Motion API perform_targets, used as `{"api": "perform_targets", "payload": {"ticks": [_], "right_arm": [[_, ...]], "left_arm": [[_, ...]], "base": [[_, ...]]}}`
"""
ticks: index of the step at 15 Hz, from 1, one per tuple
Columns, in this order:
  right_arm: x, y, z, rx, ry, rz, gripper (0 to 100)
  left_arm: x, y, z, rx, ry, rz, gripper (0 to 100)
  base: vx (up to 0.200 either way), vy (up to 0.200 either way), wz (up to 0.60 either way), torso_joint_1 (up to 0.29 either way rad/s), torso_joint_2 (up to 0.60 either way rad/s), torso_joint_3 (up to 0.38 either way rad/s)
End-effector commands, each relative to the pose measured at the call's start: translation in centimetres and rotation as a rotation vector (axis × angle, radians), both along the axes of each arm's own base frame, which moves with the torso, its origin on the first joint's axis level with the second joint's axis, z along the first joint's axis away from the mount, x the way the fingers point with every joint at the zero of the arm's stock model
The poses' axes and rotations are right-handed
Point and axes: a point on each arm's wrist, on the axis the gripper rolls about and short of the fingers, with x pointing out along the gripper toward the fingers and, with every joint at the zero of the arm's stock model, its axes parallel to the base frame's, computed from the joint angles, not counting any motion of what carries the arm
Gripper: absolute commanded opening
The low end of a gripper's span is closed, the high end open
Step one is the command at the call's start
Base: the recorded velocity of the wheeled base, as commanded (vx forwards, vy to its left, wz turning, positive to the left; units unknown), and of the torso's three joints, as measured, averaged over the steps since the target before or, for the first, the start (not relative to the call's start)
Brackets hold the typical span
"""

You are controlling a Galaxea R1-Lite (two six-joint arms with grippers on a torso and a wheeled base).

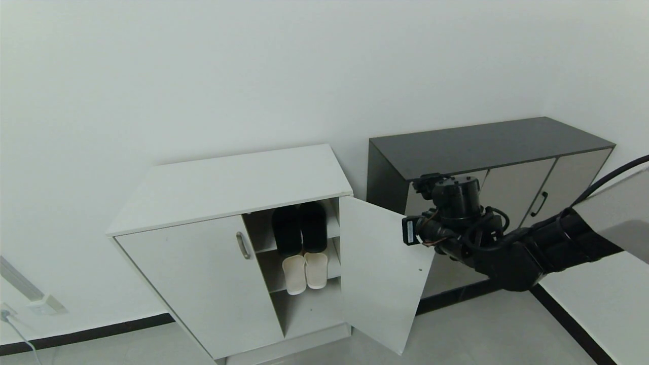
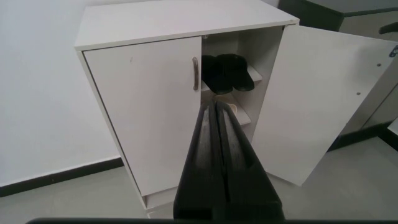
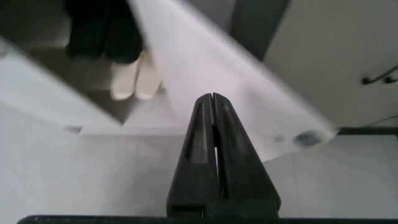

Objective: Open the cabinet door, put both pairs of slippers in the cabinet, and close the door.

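Observation:
The white cabinet [image 1: 228,182] stands against the wall with its right door [image 1: 380,274] swung open and its left door [image 1: 203,284] closed. A black pair of slippers [image 1: 299,225] lies on the upper shelf, and a white pair [image 1: 304,271] on the shelf below. My right gripper [image 1: 409,230] hangs in front of the open door's inner face, shut and empty. In the right wrist view its fingertips [image 3: 213,98] lie over the door [image 3: 211,62], with both pairs [image 3: 134,78] beyond. My left gripper [image 2: 214,107] is shut, empty, in front of the cabinet, level with the slippers [image 2: 227,71].
A dark cabinet [image 1: 492,142] with grey doors and black handles [image 3: 379,78] stands right of the white one, just behind the open door. The white part of my right arm edges the right side. A wall socket with a cable [image 1: 7,312] sits low left. Grey floor lies in front.

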Motion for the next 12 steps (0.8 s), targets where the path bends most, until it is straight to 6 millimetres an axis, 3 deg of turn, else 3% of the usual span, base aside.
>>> {"api": "perform_targets", "payload": {"ticks": [1, 7, 12], "right_arm": [[2.6, -1.2, -0.7, -0.004, 0.001, -0.054, 0], [5.4, -2.5, -2.1, -0.008, 0.034, -0.086, 0], [6.0, -2.9, -2.6, -0.015, 0.049, -0.1, 0]], "left_arm": [[0.0, 0.0, 0.0, 0.0, 0.001, 0.0, 0], [0.0, 0.0, 0.0, 0.0, 0.001, 0.0, 0], [0.0, 0.0, 0.0, 0.0, 0.001, 0.0, 0]], "base": [[0.0, 0.0, 0.0, 0.0, 0.0, 0.0], [0.0, 0.0, 0.0, 0.0, 0.0, 0.0], [0.0, 0.0, 0.0, 0.0, 0.0, 0.0]]}}
